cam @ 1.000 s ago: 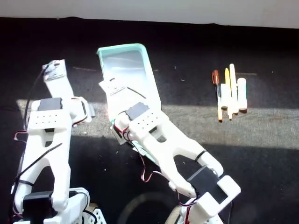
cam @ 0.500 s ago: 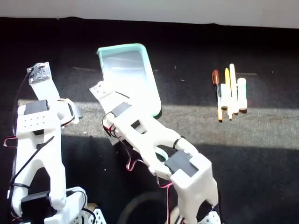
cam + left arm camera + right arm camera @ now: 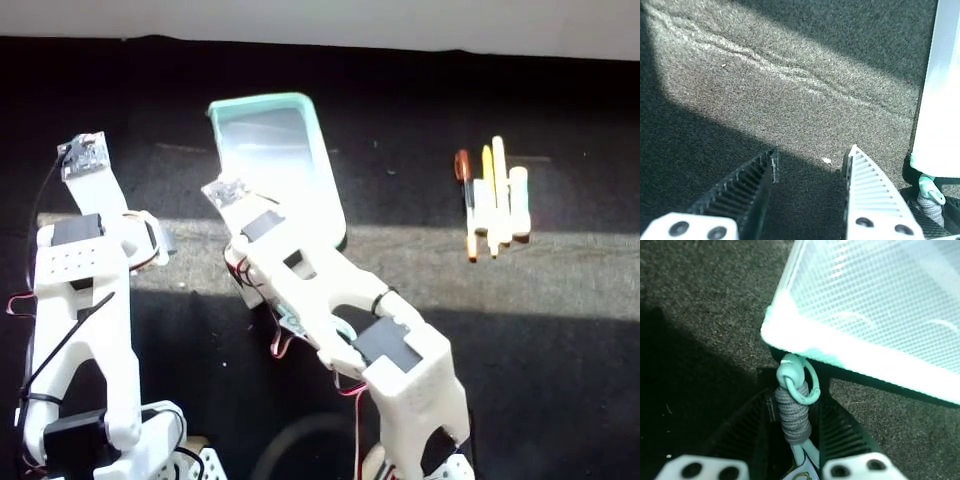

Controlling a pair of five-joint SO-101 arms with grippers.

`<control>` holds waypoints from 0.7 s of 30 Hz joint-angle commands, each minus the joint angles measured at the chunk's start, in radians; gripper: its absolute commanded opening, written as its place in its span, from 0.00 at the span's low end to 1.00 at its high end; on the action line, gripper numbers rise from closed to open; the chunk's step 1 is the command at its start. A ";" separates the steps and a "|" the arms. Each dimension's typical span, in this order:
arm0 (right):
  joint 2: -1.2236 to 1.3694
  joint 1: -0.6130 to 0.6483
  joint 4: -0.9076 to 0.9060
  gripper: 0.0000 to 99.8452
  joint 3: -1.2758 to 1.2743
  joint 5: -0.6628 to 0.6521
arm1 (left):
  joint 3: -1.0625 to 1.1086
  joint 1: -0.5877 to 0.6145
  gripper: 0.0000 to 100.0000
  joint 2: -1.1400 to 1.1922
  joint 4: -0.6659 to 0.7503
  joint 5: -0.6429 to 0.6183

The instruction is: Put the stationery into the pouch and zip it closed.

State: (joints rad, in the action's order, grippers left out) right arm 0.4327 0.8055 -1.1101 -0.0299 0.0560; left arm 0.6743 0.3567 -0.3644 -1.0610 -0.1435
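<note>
The pouch's grey zip cord [image 3: 791, 412], knotted to a mint loop, is pinched between the narrowly set fingers of the right gripper [image 3: 795, 402]. The mint-edged mesh pouch [image 3: 875, 300] is seen just ahead of that gripper, its near edge raised off the dark mat [image 3: 700, 295]. The left gripper [image 3: 810, 162] is held wide open over the mat, nothing between its fingers, the pouch's edge just beside it. The pens [image 3: 490, 200] are laid well apart from both grippers, beyond the pouch.
</note>
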 commanded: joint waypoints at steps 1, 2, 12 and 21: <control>-0.005 -0.002 -0.016 0.01 0.024 0.006 | -0.005 0.008 0.23 -0.004 0.018 0.008; -0.015 -0.007 -0.030 0.01 0.024 0.005 | -0.005 0.005 0.23 -0.004 0.017 0.008; -0.240 -0.209 -0.015 0.01 -0.131 -0.141 | 0.059 -0.260 0.23 -0.004 0.020 0.003; -0.240 -0.236 0.117 0.01 -0.280 -0.141 | 0.300 -0.473 0.23 -0.012 0.344 -0.006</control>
State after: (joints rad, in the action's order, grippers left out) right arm 0.2486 0.6030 -1.0134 -0.2969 -0.0760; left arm 0.9521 -0.0898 -0.3644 -0.8263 -0.1419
